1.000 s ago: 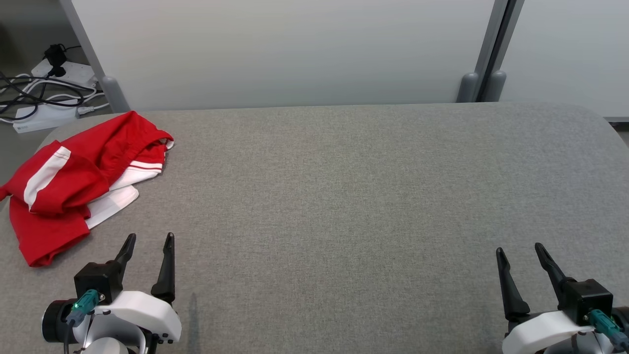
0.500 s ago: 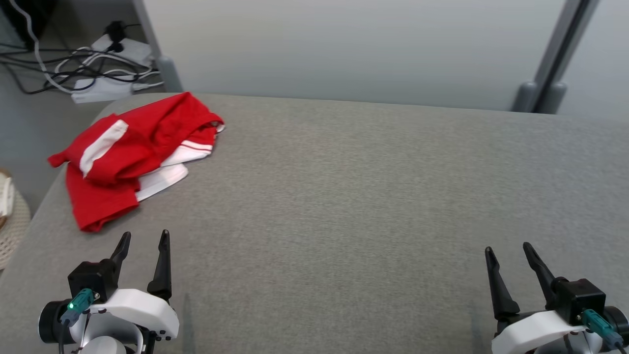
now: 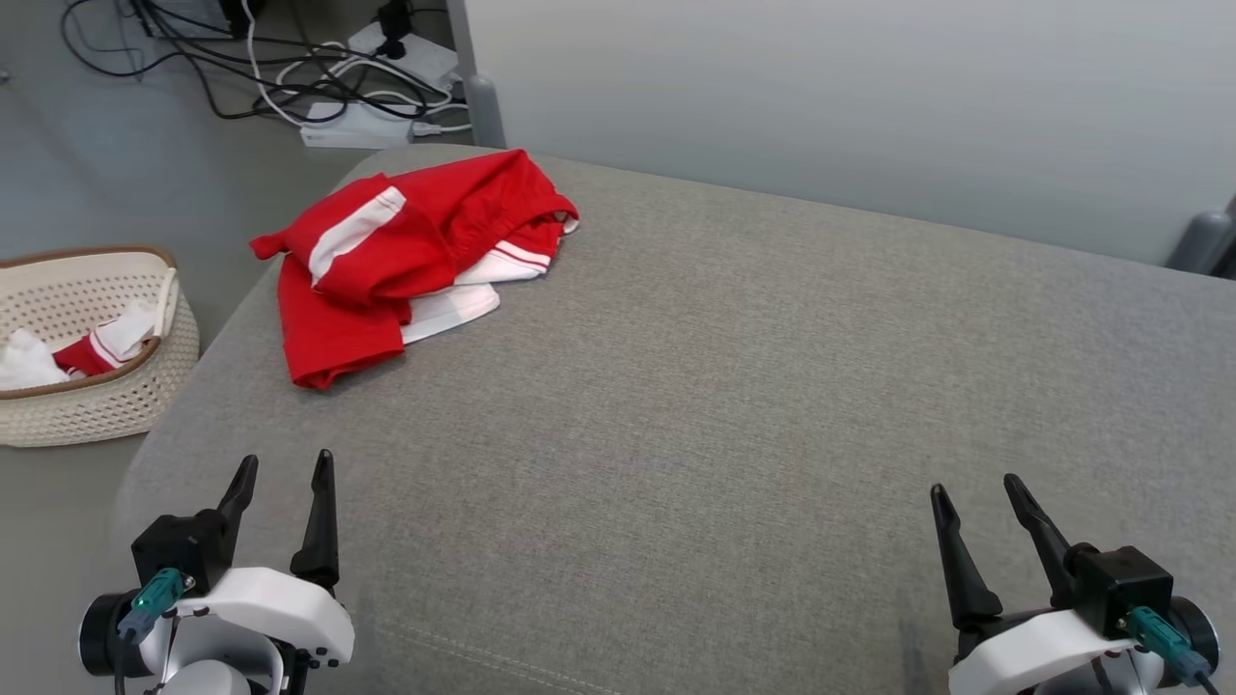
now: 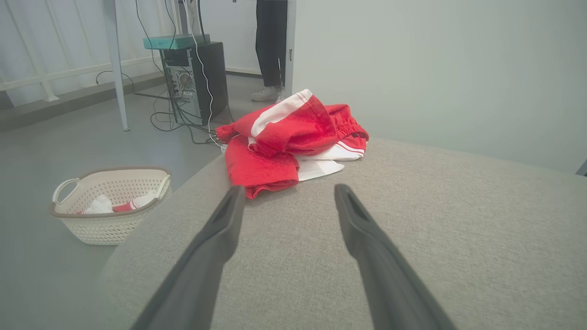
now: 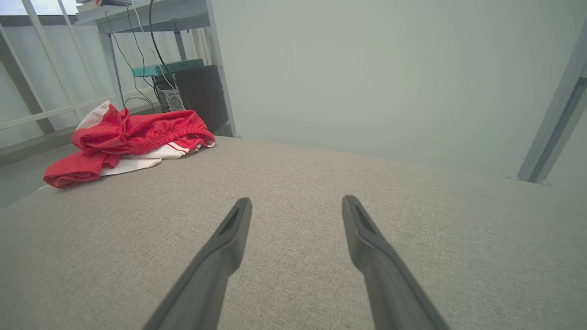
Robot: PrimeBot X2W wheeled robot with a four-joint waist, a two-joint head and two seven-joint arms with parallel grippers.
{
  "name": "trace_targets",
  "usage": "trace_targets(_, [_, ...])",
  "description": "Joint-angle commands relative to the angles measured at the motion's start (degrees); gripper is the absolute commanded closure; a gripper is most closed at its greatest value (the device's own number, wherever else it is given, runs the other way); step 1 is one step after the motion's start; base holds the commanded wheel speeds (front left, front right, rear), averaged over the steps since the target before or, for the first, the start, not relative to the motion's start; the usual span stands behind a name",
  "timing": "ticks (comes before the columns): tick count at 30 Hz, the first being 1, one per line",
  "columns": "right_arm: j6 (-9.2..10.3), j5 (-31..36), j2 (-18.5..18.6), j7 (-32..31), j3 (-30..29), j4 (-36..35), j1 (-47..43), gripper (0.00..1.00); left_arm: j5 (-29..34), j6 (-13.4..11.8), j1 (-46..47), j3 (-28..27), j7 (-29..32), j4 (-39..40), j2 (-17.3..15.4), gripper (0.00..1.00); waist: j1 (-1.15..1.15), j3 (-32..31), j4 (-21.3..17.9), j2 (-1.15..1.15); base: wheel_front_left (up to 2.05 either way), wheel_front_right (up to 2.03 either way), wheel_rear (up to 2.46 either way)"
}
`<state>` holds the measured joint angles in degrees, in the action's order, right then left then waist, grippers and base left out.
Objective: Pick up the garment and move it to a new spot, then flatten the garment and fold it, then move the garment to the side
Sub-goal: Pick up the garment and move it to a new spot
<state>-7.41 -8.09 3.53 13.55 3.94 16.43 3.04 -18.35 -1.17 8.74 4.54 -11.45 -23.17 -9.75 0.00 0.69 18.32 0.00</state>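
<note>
Red cloth with white stripes and panels, the garment (image 3: 386, 261) lies crumpled in a heap at the far left corner of the grey fabric-covered surface (image 3: 724, 386), one red fold reaching toward the left edge. The left end effector (image 3: 287, 459) is over the near left corner, its two dark fingers spread wide with nothing between them. The garment lies ahead of it, apart from the fingertips. The right end effector (image 3: 972, 486) is at the near right corner, its fingers likewise spread wide and empty, well apart from the garment.

On the floor off the left edge stands a cream perforated basket (image 3: 97, 405) with a brown rim, holding white and red cloth. Beyond the far left corner, cables (image 3: 290, 87) and a white power strip (image 3: 352, 125) lie tangled on the floor. A pale wall panel (image 3: 821, 97) runs along the far edge. In the left wrist view a black computer tower (image 4: 197, 78) stands behind the garment, and a person's legs (image 4: 270, 46) in dark trousers stand beside it.
</note>
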Motion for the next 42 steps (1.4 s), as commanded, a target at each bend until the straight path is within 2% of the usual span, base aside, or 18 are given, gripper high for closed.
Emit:
trace_targets(1, [-0.08, -0.35, 0.33, 0.03, 1.21, -1.66, 1.43, 0.0, -0.37, -0.46, 2.58, -1.8, -0.64, 1.15, -1.13, 0.0, 0.0, -0.21, 0.52, 0.0, 0.0, 0.0, 0.0])
trace_targets(13, [-0.08, -1.44, 0.51, -0.7, 2.03, -1.47, 1.53, 0.0, -1.67, -0.24, 3.44, -1.62, -0.23, 0.61, -1.29, 0.0, 0.0, 0.64, 0.43, 0.0, 0.0, 0.0, 0.0])
trace_targets(21, [-0.08, -1.0, 1.27, -1.81, 2.62, -2.4, 2.89, 0.0, -5.02, 2.59, 8.44, -0.78, 7.45, 0.46, -1.8, 0.0, 0.0, 3.82, -1.34, 0.0, 0.0, 0.0, 0.0])
trace_targets(27, [-0.08, -0.62, 2.05, -2.59, 3.97, -4.53, 5.2, 0.0, -7.19, 4.25, 20.05, -0.82, 16.66, -0.02, -4.69, 0.0, 0.0, 8.5, -4.62, 0.0, 0.0, 0.0, 0.0])
trace_targets(31, [-0.08, -0.53, 2.27, -2.76, 4.69, -5.69, 6.54, 0.0, -8.28, 4.3, 26.53, -1.74, 21.0, -1.27, -6.73, 0.0, 0.0, 11.14, -6.96, 0.0, 0.0, 0.0, 0.0])
trace_targets(37, [-0.08, -0.33, 2.4, -2.69, 6.22, -7.33, 9.2, 0.0, -10.49, 4.3, 37.41, -5.15, 26.37, -8.4, -12.56, 0.0, 0.0, 16.14, -12.48, 0.0, 0.0, 0.0, 0.0])
trace_targets(42, [-0.08, -0.57, 2.41, -2.31, 7.24, -7.69, 11.24, 0.0, -12.02, 4.37, 42.14, -7.4, 29.39, -15.84, -16.98, 0.0, 0.0, 19.89, -16.17, 0.0, 0.0, 0.0, 0.0])
